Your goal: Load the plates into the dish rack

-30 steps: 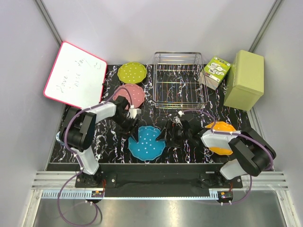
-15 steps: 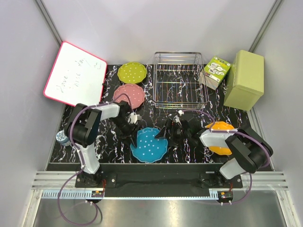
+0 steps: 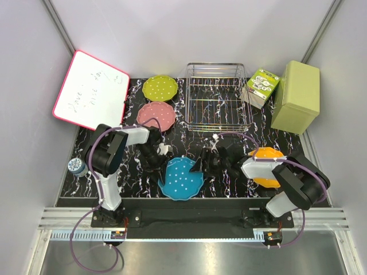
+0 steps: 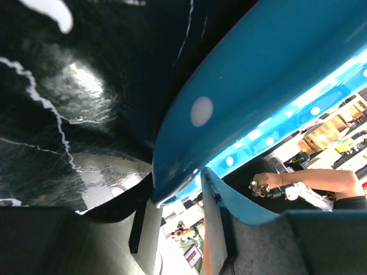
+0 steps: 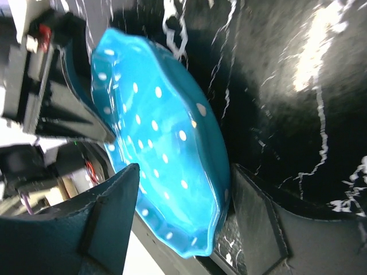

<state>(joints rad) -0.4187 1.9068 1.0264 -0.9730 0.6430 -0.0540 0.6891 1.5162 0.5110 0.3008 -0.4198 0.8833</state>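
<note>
The blue plate (image 3: 180,179) stands tilted on the black marbled table, its far edge raised. My left gripper (image 3: 162,156) is shut on the plate's left rim (image 4: 172,192). The right gripper (image 3: 200,166) straddles the opposite rim (image 5: 184,172) with its jaws open: one finger sits by the underside, the other stands off the dotted face (image 5: 155,132). A pink plate (image 3: 156,114) and a lime green plate (image 3: 159,87) lie flat at the back left. The orange plate (image 3: 266,166) lies partly under my right arm. The dish rack (image 3: 217,97) stands at the back centre.
A whiteboard with a red frame (image 3: 92,89) leans at the back left. A small printed box (image 3: 261,87) and an olive-green box (image 3: 295,96) stand right of the rack. A small round can (image 3: 76,166) sits at the table's left edge.
The blue plate has slid toward the near edge. My left gripper has closed on its rim, and the right gripper's jaws have narrowed around the other side.
</note>
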